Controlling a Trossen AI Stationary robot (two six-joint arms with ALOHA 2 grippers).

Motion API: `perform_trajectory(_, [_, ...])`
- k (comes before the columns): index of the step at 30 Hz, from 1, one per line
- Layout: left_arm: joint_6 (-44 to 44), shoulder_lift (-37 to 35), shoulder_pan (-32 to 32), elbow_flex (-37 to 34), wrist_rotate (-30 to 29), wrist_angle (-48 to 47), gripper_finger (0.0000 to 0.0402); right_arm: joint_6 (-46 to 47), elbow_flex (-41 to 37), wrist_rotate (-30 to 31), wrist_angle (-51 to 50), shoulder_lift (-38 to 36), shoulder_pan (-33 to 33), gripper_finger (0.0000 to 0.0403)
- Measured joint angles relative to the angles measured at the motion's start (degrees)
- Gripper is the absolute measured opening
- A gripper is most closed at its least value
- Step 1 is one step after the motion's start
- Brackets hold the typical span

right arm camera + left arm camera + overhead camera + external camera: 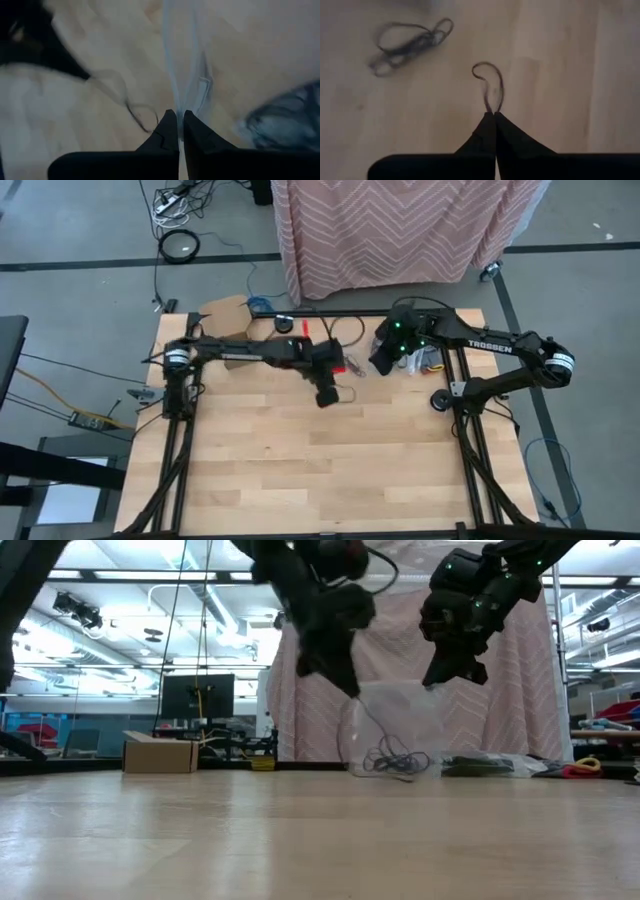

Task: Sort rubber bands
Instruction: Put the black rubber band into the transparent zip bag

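Note:
My left gripper [328,396] is over the table's middle, shut on a black rubber band [490,82] that hangs as a thin loop [372,725] below it. A small pile of black bands [410,42] lies on the wood nearby [395,762]. My right gripper [384,362] is just right of it, toward the far edge, shut on a clear plastic bag [400,725]. Dark bands [346,367] lie between the two grippers. Dark bands [285,125] show blurred beside the bag. My left gripper pinches one end of the black band's loop [488,107] between its two shut fingers, coming from above. The band hangs slack below the fingers; whether its lower end touches the table I cannot tell. My right gripper pinches the clear bag's upper edge [181,112] between its two fingers, slanting down from above. The bag hangs below the fingers [440,680], and its lower part [400,768] reaches the table.
More clear bags with bands [420,360] lie at the far right of the table. A brown cardboard piece [228,310] is at the far edge, and a blue cable lies on the floor beyond it. A pink patterned cloth [400,230] hangs beyond. Bare wood [320,470] fills the near half.

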Motion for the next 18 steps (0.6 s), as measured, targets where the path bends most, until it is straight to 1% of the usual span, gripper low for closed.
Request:
perform_trajectory(5, [6.6,-7.8,2.0,0.1,0.7,-0.1,0.0001,2.9,0.0,-0.5,2.4,0.1,2.6,0.0])
perform_trajectory(9, [10.8,-12.1,3.5,0.1,1.6,0.4,0.0001,4.7,0.0,2.2,3.0,1.1,4.5,0.0])
perform_trajectory(13, [12.0,-16.2,4.9,0.1,2.6,0.9,0.0001,7.6,0.0,3.3,5.2,2.8,6.8,0.0])
perform_trajectory(18, [13.2,-18.3,5.8,0.1,2.9,2.1,0.0,8.9,0.0,3.2,10.1,6.7,9.9,0.0])
